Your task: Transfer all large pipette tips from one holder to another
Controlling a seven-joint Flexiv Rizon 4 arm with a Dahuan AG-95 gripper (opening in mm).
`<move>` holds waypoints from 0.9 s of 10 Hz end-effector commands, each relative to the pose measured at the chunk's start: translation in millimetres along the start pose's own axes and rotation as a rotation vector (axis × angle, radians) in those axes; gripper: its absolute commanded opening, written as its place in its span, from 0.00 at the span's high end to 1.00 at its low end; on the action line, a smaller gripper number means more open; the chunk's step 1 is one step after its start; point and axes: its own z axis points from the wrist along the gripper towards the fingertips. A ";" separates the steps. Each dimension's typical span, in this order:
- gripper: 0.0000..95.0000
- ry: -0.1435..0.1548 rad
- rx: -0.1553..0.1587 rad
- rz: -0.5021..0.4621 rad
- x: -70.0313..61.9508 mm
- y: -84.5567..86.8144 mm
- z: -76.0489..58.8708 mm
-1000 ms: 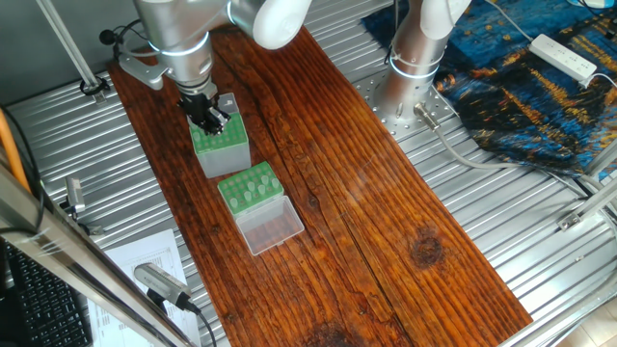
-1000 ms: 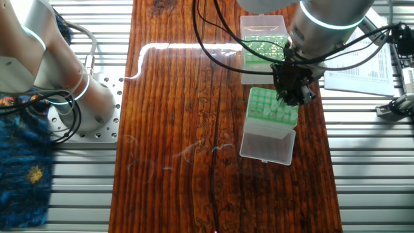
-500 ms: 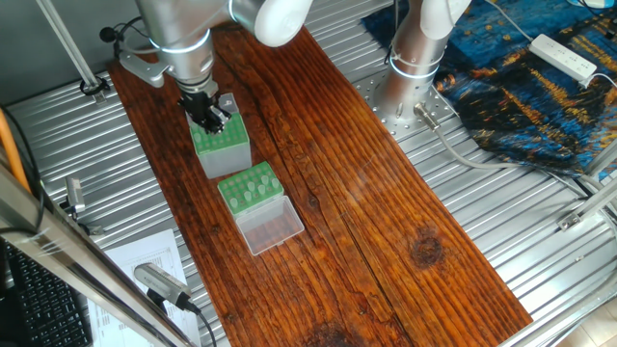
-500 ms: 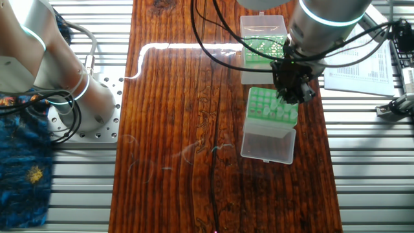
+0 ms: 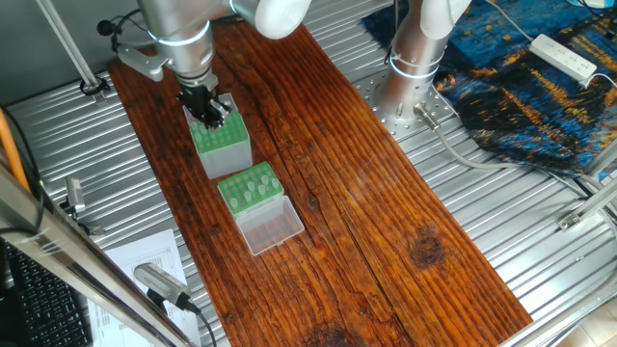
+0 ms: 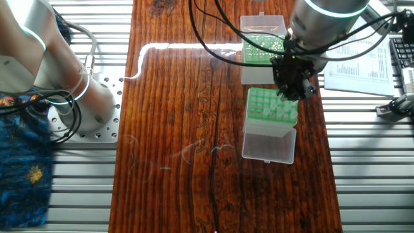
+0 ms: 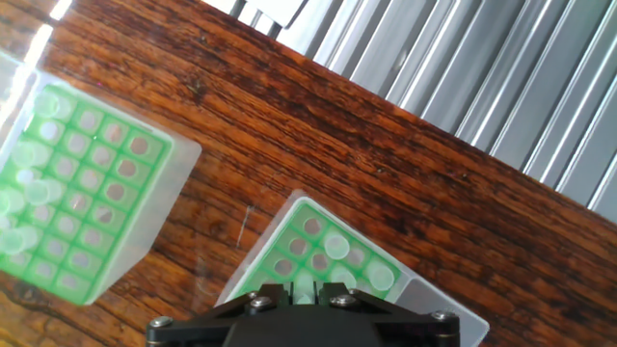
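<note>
Change: the end effector (image 5: 206,108) has risen a little and drifted toward the far end of the tall box (image 5: 224,152). The boxes themselves have not shifted.
End effector state: cannot tell. The hand view shows only the black base of the fingers, and both fixed views are too small to show a gap or a tip between them.
Directly below: a green grid with translucent sides and a few pale tips standing in its holes, seen in the hand view. I take this for the tall box, since one fixed view puts the end effector above it.
Beside it, nearer side: the low rack (image 5: 246,183), close to the tall box but apart from it, with its clear lid (image 5: 270,226) folded open flat on the counter (image 5: 366,212).
Tips: several pipette tips (image 5: 254,189) stand upright in the low rack, grouped on one part of the grid, and many holes are still bare. Others remain in the tall box.
Step in hand: probably the pick at the tall box, either just lifting clear with a tip or lining up over one.
Progress: partway, with tips in both boxes.
Next move calls for: if a tip is held, a straight lift until it clears the hole, then a short carry to a bare hole in the low rack and a vertical descent. If not, centre over a standing tip and come straight down.
</note>
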 end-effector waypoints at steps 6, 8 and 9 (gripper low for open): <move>1.00 0.019 -0.004 -0.015 -8.1 7.7 -28.7; 1.00 0.024 -0.002 -0.032 -7.9 12.3 -39.3; 1.00 0.027 0.002 -0.042 -7.2 16.6 -48.0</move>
